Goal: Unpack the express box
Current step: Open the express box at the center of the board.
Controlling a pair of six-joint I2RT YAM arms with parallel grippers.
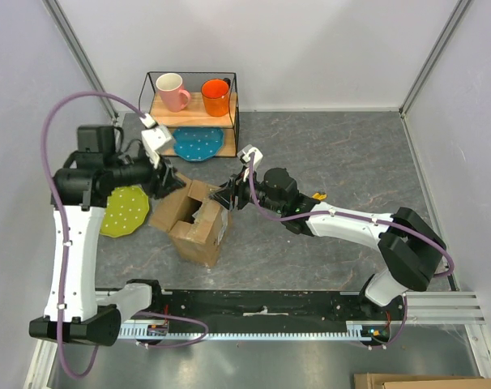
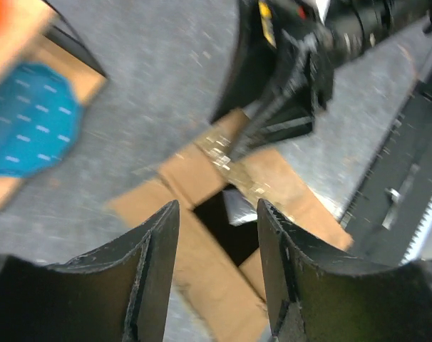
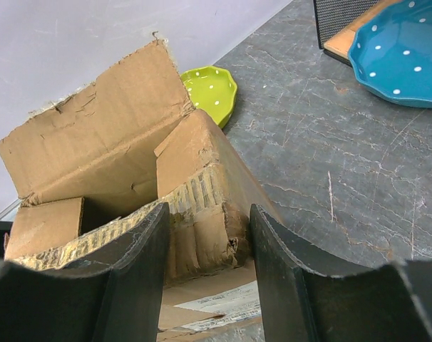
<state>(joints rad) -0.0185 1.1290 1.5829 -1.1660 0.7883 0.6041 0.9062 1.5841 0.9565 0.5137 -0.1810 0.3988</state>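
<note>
Pink mug [image 1: 172,90], orange mug [image 1: 215,96], seemingly wooden rack [image 1: 193,117], blue plate [image 1: 198,143], green plate [image 1: 124,211]

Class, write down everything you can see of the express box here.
The express box is a brown corrugated cardboard carton standing on the grey table, top flaps opened, edges torn, shiny tape left on one flap, dark inside. One torn flap sits between the right gripper's fingers; whether it is clamped is unclear.

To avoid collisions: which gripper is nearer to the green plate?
Left. The left gripper is over the express box, next to the green plate; the right gripper is at the box's opposite side.
</note>
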